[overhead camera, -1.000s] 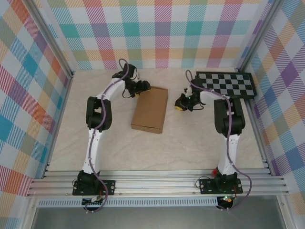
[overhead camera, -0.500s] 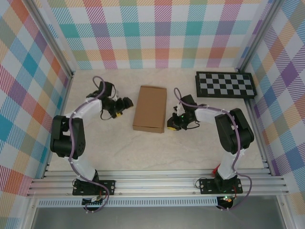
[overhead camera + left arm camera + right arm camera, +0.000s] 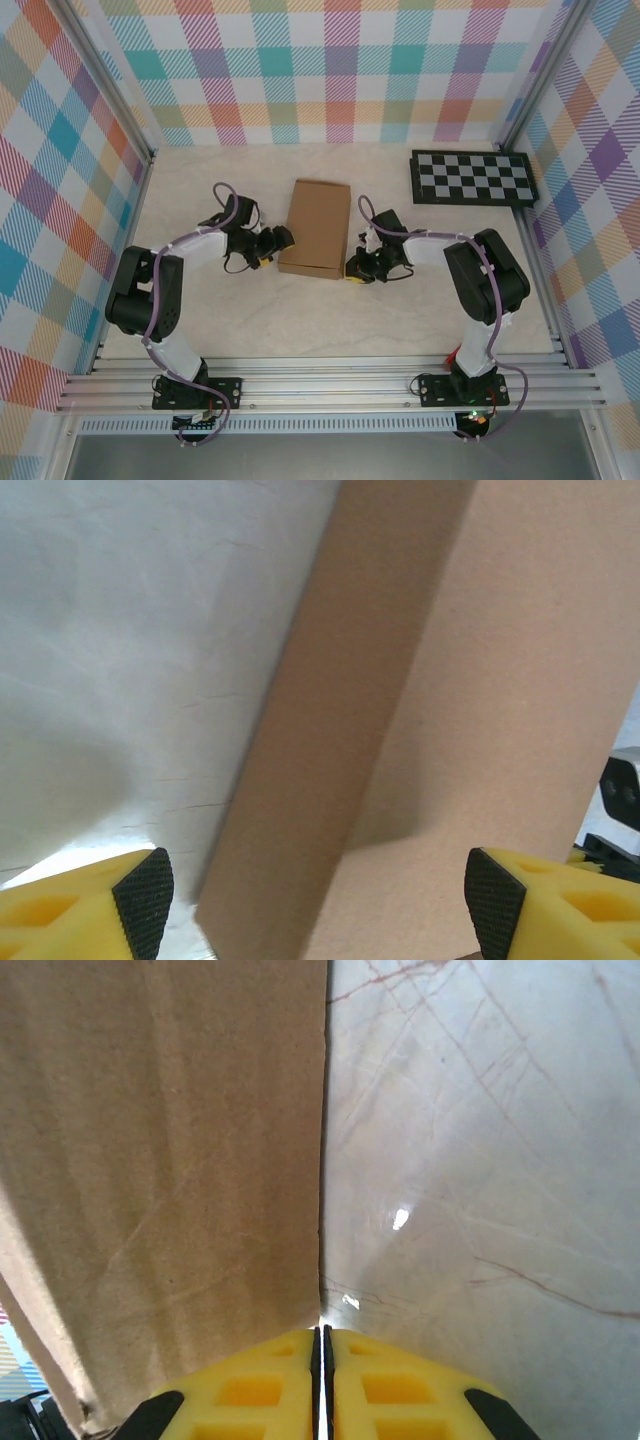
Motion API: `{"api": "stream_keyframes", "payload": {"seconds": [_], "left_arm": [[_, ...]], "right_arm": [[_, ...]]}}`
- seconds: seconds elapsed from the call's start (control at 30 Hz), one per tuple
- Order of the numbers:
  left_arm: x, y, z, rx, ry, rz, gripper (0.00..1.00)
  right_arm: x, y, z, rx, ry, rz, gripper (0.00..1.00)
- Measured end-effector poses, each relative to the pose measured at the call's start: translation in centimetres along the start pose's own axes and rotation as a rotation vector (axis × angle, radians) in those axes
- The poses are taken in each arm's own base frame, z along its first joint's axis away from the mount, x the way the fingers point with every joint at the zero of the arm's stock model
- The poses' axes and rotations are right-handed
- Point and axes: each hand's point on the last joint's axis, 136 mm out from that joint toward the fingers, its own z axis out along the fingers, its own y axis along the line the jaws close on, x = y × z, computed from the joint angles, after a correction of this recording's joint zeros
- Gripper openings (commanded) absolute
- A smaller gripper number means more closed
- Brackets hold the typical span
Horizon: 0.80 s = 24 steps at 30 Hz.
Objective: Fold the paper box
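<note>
Two pincers flanked the box (image 3: 316,227), which lay mid-way across the bench (image 3: 400,320): the left pincer (image 3: 276,242), fingers apart, at its near-left corner; the right pincer (image 3: 357,270), fingers together, beside its near-right corner.

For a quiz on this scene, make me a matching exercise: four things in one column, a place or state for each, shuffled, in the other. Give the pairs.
Things:
1. plain brown cardboard box
2. black-and-white checkerboard panel
3. left gripper
4. right gripper

Place or state:
a. jaws shut
b. far right corner of the table
c. closed up, mid-table
d. jaws wide open

Pairs: 1-c; 2-b; 3-d; 4-a.
</note>
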Motion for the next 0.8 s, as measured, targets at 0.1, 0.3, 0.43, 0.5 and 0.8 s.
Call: {"api": "stream_keyframes", "payload": {"seconds": [0.1,0.3,0.43,0.5,0.8], "left_arm": [[0.9,-1.2,0.6,0.014,0.010,0.027,0.79],[0.6,-1.1,1.1,-0.003,-0.035,-0.010,0.78],[0.0,-0.4,1.6,-0.039,-0.107,-0.043,0.78],[-0.7,-0.3,1.7,-0.049,-0.157,-0.061,0.78],[-3.7,-0.8,2.3,-0.119,-0.200,-0.009,0.78]], "right_arm": [[-0.3,0.6,0.1,-0.027,-0.013,0.000,0.12],[-0.3,1.4,1.1,-0.091,-0.017,0.032,0.11],[0.0,2.4,2.0,-0.152,-0.031,0.076,0.11],[0.3,2.9,2.4,-0.184,-0.042,0.101,0.11],[1.0,4.0,3.3,-0.183,-0.092,0.115,0.11]]}}
